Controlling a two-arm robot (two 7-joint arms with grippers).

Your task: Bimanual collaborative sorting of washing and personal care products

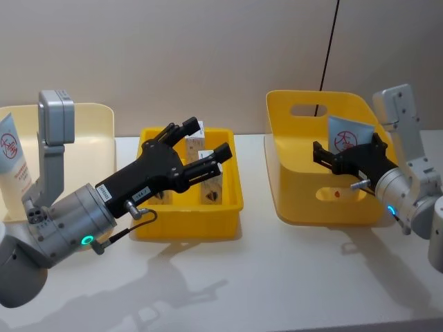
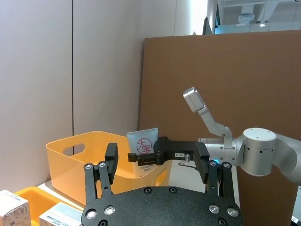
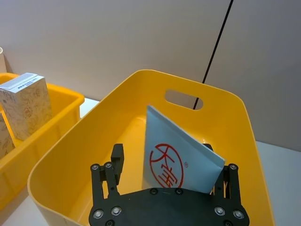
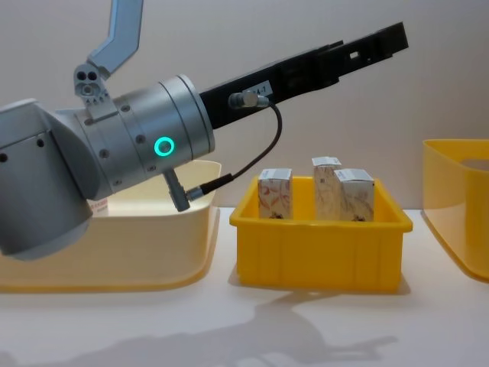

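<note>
My left gripper (image 1: 206, 140) hangs open over the small yellow tray (image 1: 228, 207), high above it in the chest view (image 4: 382, 42). Three marbled white-topped cartons (image 4: 327, 187) stand upright in that tray, two showing beneath the fingers (image 1: 195, 146). My right gripper (image 1: 345, 153) reaches into the tall yellow bin (image 1: 297, 200) with its fingers spread wide. A pale-blue tube (image 3: 188, 155) with a red round logo stands tilted between those fingers, with a gap at one side. A second pale-blue tube (image 1: 14, 162) leans in the cream bin (image 1: 97, 124) at far left.
The three containers stand in a row on the white table: cream bin (image 4: 153, 237) left, tray (image 4: 313, 252) middle, tall bin (image 4: 458, 222) right. A beige wall stands close behind, with a black seam running down it. Bare tabletop lies in front.
</note>
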